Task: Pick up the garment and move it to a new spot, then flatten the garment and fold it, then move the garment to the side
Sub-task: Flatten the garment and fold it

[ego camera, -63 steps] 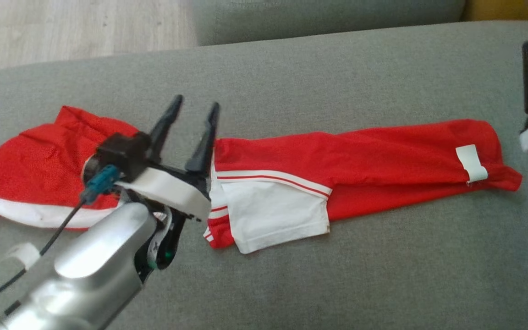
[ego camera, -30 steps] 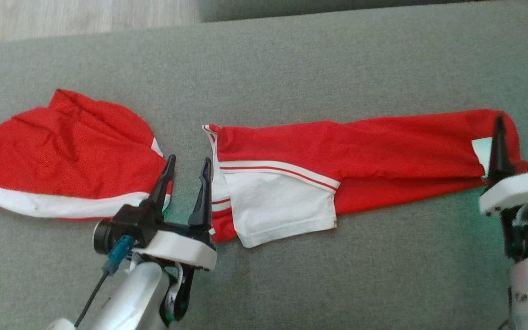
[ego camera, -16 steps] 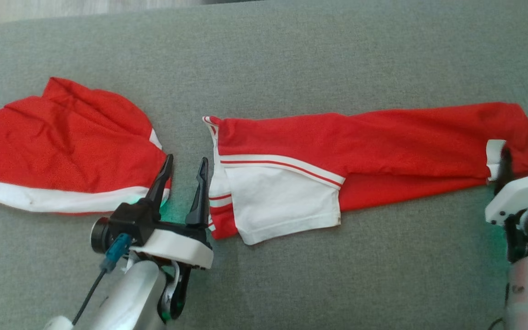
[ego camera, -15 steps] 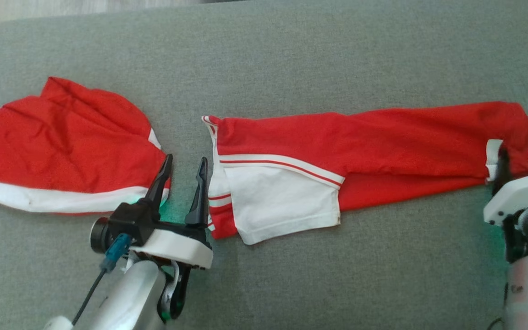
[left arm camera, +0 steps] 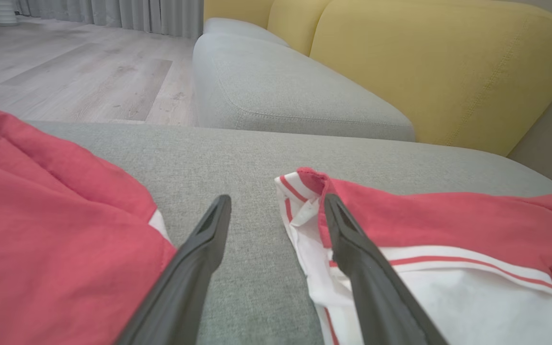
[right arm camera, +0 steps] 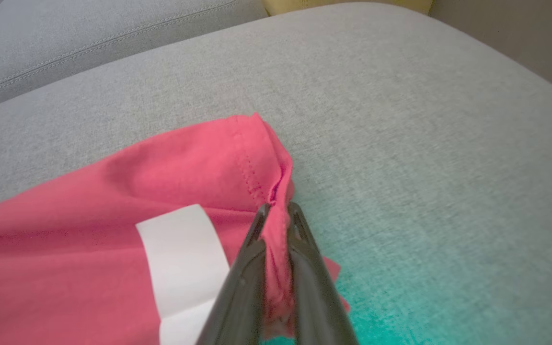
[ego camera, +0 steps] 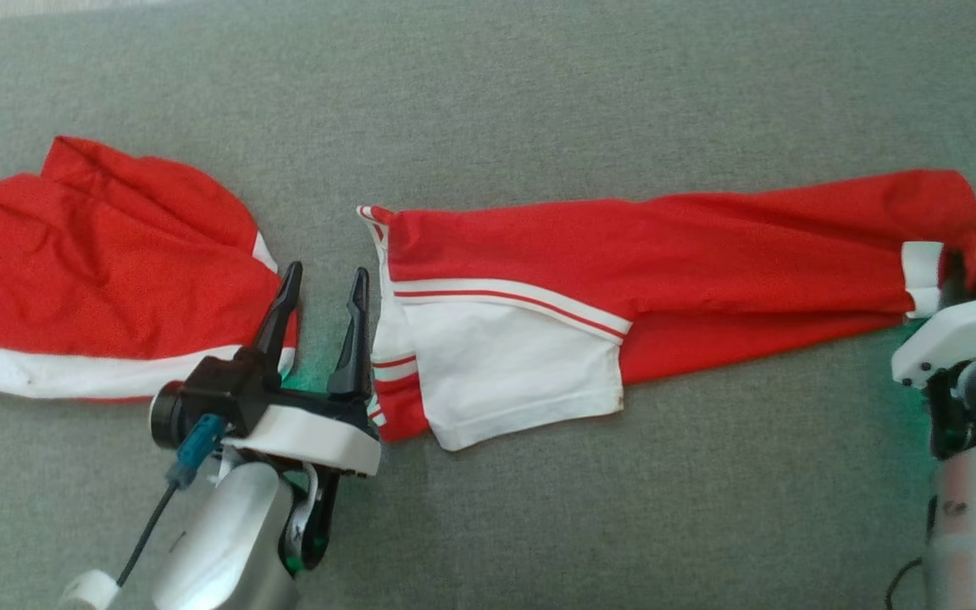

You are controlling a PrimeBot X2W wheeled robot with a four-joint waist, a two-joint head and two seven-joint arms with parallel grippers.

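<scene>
The garment (ego camera: 666, 263) is a long red piece with a white panel and stripes, lying flat across the grey cushion (ego camera: 539, 102). My right gripper (ego camera: 958, 273) is shut on the bunched red hem at its right end, next to a white tag (ego camera: 922, 267). The right wrist view shows the hem pinched between my right gripper's (right arm camera: 278, 211) fingers, with the garment (right arm camera: 113, 215) spreading left. My left gripper (ego camera: 327, 273) stands open just left of the garment's striped left edge. In the left wrist view my left gripper (left arm camera: 277, 199) is over bare cushion, its right finger against the garment (left arm camera: 448, 225).
A second red garment (ego camera: 90, 263) with a white band lies on the cushion to the left, close to my left gripper's left finger, and shows as red cloth (left arm camera: 41, 230) in the left wrist view. Beyond are another grey cushion (left arm camera: 281, 91), yellow backrests (left arm camera: 439, 62) and wood floor (left arm camera: 79, 72).
My right gripper has shut on the garment's right hem. The head camera has tilted down, shifting the picture. My left gripper stays open but has moved lower.
</scene>
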